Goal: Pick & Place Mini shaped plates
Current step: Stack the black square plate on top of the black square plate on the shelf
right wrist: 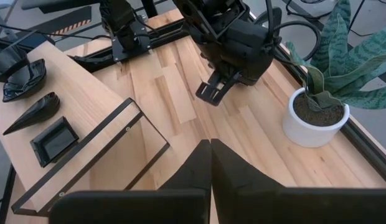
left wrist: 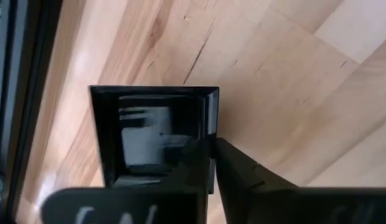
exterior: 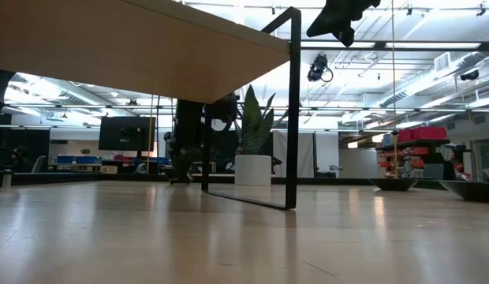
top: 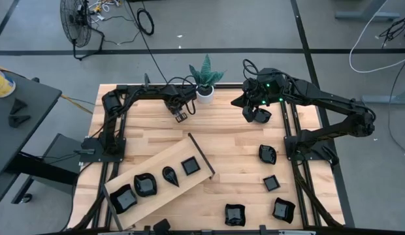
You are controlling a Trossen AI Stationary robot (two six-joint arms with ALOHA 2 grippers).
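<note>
Seemingly, square plate between left gripper fingers.

Even, bright overhead light fills the room. Ceiling strip lights glare in the low view, and the table carries soft reflections. The square plate shows white glare, close and blurred.

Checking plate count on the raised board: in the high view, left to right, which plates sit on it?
On the wooden board: wavy plate → rounded wavy plate → teardrop plate → square plate. Four in all, in one row rising toward the right.
</note>
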